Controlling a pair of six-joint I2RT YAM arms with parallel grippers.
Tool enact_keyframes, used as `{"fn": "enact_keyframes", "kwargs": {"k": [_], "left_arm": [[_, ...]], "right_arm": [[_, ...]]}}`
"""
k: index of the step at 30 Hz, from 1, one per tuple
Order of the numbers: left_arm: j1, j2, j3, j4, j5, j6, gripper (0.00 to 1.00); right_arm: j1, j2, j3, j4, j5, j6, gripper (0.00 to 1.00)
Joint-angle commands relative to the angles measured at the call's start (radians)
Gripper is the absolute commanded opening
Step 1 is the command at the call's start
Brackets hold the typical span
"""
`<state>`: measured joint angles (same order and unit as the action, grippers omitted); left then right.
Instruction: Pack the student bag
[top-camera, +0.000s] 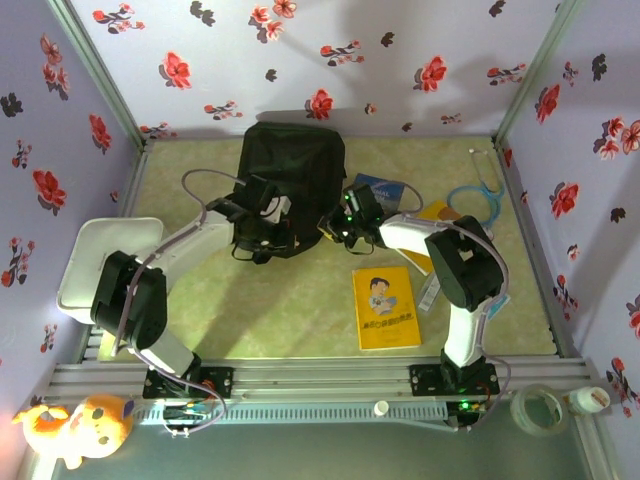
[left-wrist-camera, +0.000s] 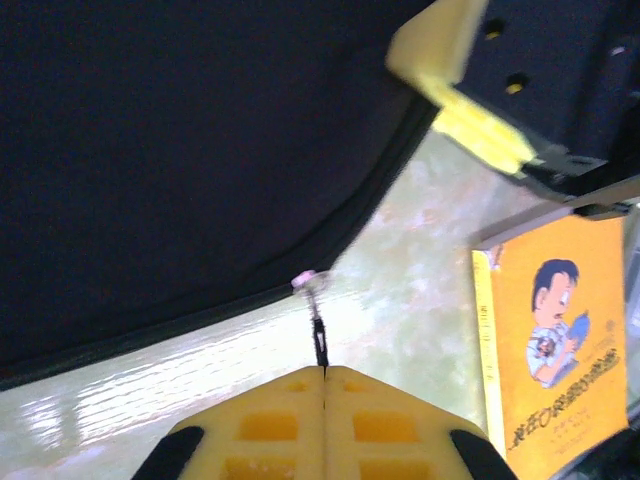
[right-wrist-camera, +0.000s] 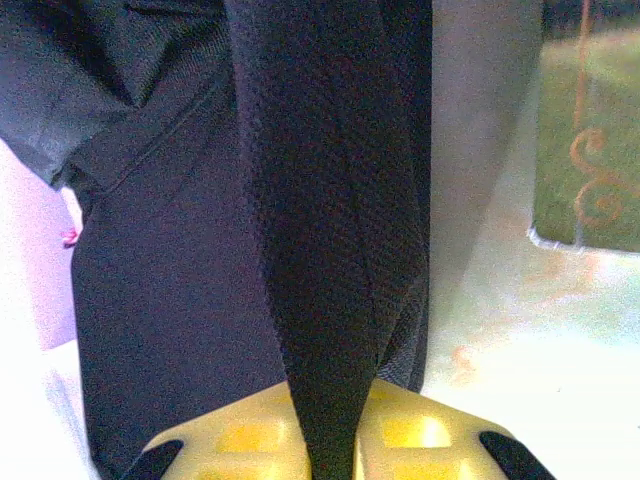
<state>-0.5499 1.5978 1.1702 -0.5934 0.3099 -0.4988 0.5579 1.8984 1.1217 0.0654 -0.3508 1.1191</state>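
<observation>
At the worktop's (top-camera: 300, 310) far edge the bag (top-camera: 290, 165) lies braced, the right hand (right-wrist-camera: 328, 430) clenched on a strap (right-wrist-camera: 320, 200) so, I'd guess, the left hand (left-wrist-camera: 322, 375), pinching the zip pull (left-wrist-camera: 319, 335), can draw it open.

Yellow cartoon-cover book (top-camera: 386, 307) flat on the tabletop (top-camera: 300, 310), right of centre. Blue book (top-camera: 385, 188) and blue stethoscope (top-camera: 478, 202) further back. White tray (top-camera: 98, 258) off the left edge. Orange plush toy (top-camera: 75, 428) and tape roll (top-camera: 538, 409) down front.
</observation>
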Motion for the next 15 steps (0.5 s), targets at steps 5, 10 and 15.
{"fn": "enact_keyframes", "kwargs": {"k": [5,10,15], "left_arm": [[0.055,-0.082,-0.032,-0.143,-0.157,0.078,0.0],[0.097,-0.113,-0.07,-0.133,-0.154,0.117,0.0],[0.112,-0.095,-0.05,-0.106,-0.101,0.136,0.0]], "right_arm": [[-0.044,0.087,0.156,-0.157,0.161,-0.188,0.11],[-0.061,0.119,0.212,-0.199,0.164,-0.21,0.1],[-0.086,0.116,0.218,-0.146,0.11,-0.191,0.15]]}}
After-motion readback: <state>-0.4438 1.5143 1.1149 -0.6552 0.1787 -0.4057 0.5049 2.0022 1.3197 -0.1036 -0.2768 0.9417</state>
